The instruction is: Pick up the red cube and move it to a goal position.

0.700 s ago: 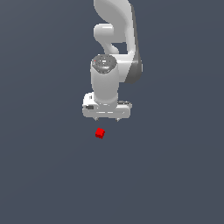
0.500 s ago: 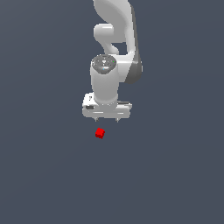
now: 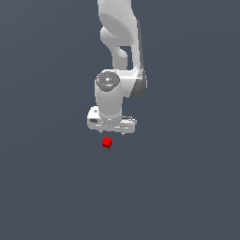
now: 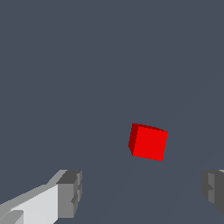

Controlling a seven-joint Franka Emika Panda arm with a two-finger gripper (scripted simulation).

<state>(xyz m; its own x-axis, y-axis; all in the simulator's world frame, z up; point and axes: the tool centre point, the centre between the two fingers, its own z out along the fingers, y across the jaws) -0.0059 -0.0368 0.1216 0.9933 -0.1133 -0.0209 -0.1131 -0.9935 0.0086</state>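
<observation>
The red cube is a tiny bright red block on the flat grey floor, just in front of and below the white gripper in the exterior view. In the wrist view the red cube lies ahead of the gripper, between the lines of the two grey fingertips but beyond them, not touched. The jaws stand wide apart and hold nothing. The gripper points down, with its fingers mostly hidden under the hand in the exterior view.
The white arm rises from the gripper toward the top of the exterior view. The grey floor stretches all around with no other object in view.
The arm and gripper have shifted slightly, nearer to the cube. The red cube has not moved.
</observation>
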